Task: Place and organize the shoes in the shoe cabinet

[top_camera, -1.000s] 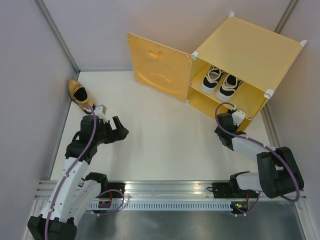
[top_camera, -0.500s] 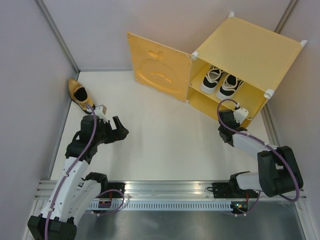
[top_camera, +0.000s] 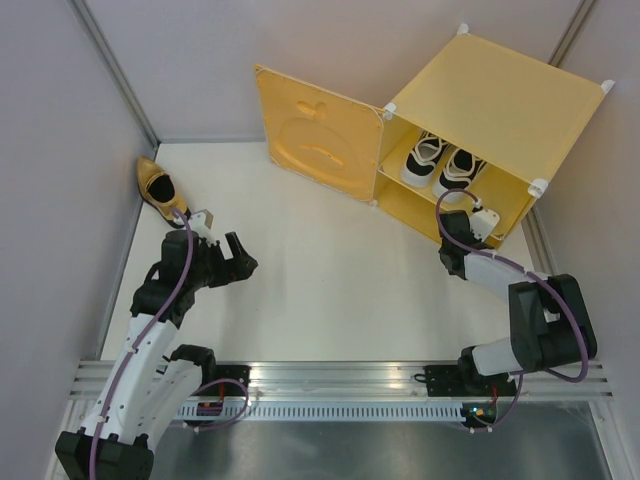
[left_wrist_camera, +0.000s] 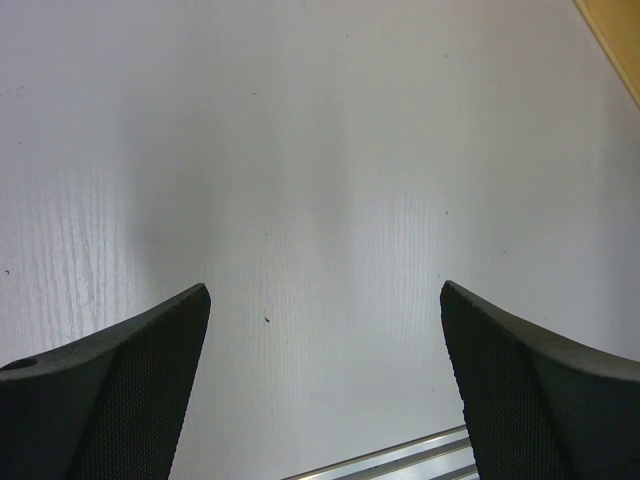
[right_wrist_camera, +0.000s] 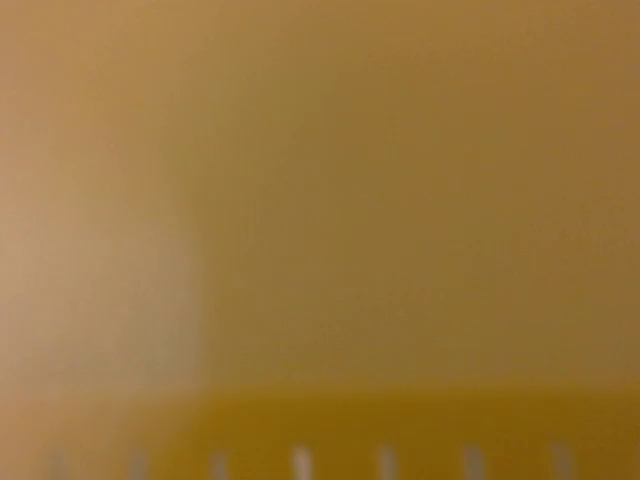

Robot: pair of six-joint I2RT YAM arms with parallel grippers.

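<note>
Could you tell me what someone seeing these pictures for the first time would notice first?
The big yellow-orange cabinet at the far right stands out, its door swung wide open and a pair of black-and-white sneakers on its upper shelf. The right arm reaches toward the lower compartment, while a single gold shoe lies alone at the far left by the wall, beyond the open left hand.

Left arm (top_camera: 150, 330) bent, fingers (left_wrist_camera: 110, 400) spread wide; right arm (top_camera: 500, 275) stretched forward.
</note>
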